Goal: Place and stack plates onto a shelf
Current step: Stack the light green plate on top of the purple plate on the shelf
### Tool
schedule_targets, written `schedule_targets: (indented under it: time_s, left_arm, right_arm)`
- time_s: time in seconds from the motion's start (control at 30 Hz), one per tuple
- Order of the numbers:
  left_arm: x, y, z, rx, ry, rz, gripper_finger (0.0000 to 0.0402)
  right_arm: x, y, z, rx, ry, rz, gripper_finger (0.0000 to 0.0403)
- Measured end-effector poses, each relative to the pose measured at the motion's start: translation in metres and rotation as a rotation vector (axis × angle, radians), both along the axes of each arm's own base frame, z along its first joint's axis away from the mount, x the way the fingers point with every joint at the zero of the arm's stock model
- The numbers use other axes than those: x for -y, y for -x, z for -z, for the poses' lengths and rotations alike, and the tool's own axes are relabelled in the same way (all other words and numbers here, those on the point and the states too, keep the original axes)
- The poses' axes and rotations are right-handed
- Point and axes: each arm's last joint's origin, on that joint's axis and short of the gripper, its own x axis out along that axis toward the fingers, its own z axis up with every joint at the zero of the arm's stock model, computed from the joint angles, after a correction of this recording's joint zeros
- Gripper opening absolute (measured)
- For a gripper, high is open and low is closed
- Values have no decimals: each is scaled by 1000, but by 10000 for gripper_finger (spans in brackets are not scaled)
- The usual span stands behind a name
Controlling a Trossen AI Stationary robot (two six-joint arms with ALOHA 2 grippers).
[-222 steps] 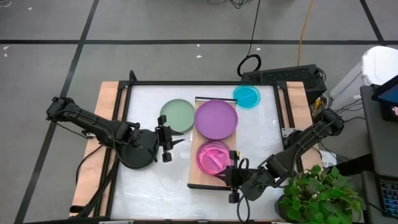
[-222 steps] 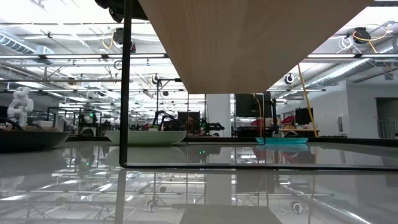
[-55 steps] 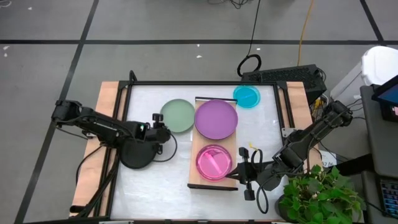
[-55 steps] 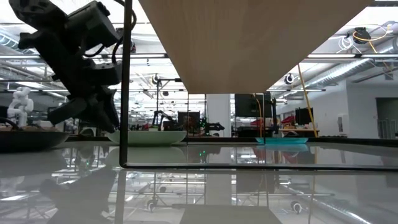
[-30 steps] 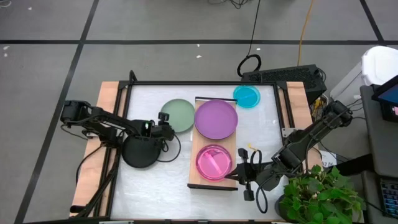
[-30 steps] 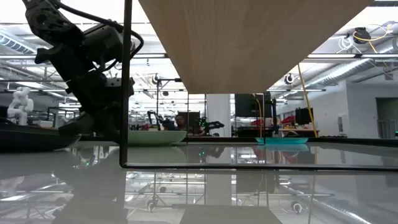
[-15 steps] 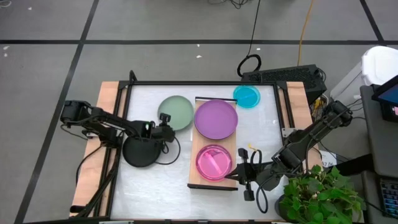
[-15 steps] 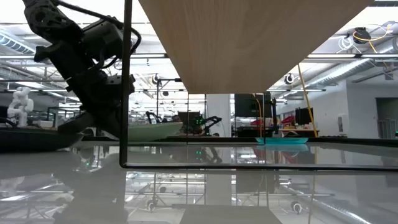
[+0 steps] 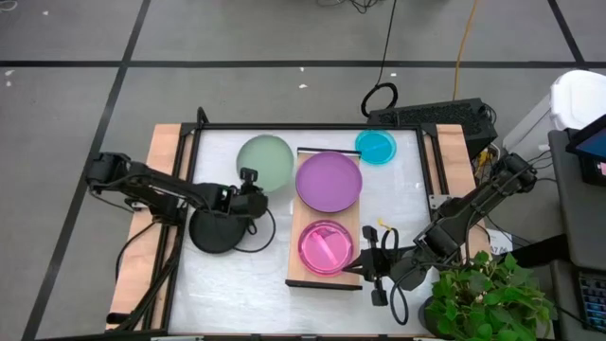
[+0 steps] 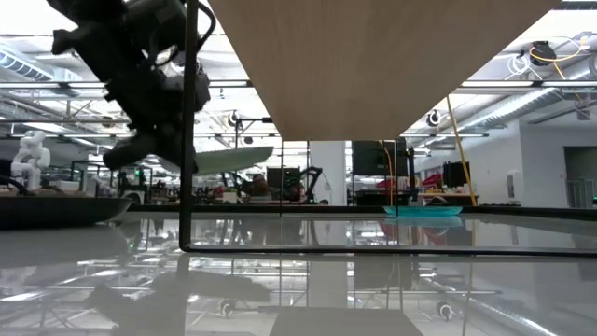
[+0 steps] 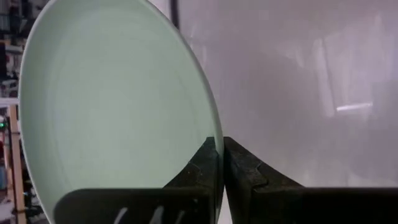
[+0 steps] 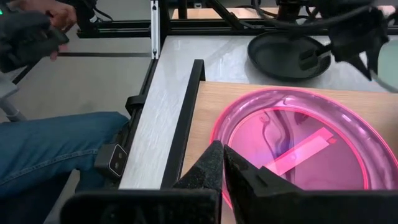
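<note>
A sage-green plate [image 9: 264, 158] hangs above the table's far left part with my left gripper [image 9: 248, 186] shut on it; the low view shows the plate [image 10: 224, 159] off the table. The shelf [image 9: 295, 270], a light-wood board, carries a purple plate [image 9: 329, 181] at its far end and a pink plate [image 9: 326, 246] at its near end. A black plate [image 9: 216, 231] lies on the table left of the shelf, and a cyan plate [image 9: 376, 146] lies at the far right. My right gripper [image 9: 365, 266] waits shut beside the shelf's near right corner. My left gripper pinches the green plate's near rim [image 11: 214, 140] between its two fingers, one on the upper face and one on the underside. The fingers come from the table's near left side, slanting down. The plate is lifted clear and slightly tilted.
The table's dark frame rail [image 9: 312, 126] runs along the far edge. A potted plant [image 9: 483, 294] stands at the near right, a keyboard [image 9: 431, 114] beyond the far right corner. A seated person's leg [image 12: 56, 143] and hand [image 12: 31, 31] show beside the table.
My left gripper has gone up and a little toward the table's far edge with the green plate. The plate, resting on the table a second ago, first tipped with its near rim raised and now hangs clear of the table. My right arm has kept still.
</note>
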Motion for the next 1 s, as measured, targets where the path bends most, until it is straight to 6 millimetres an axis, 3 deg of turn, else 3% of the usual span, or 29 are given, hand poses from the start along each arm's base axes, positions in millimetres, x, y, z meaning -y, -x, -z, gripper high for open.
schedule_targets:
  time_s: [0.27, 0.6, 0.8, 1.0]
  left_arm:
    - [-1, 12, -24, 110, 6, -97, 12]
    - [8, 26, -58, 263, 14, -36, 12]
    - [20, 17, -97, 367, 31, 21, 12]
    - [28, -4, -133, 333, 16, 115, 12]
  right_arm:
    - [0, 0, 0, -3, 6, -2, 0]
    - [4, 6, -4, -14, 8, 1, 0]
    - [5, 9, -2, -41, 24, 0, 0]
    - [5, 10, -1, -53, 30, -2, 0]
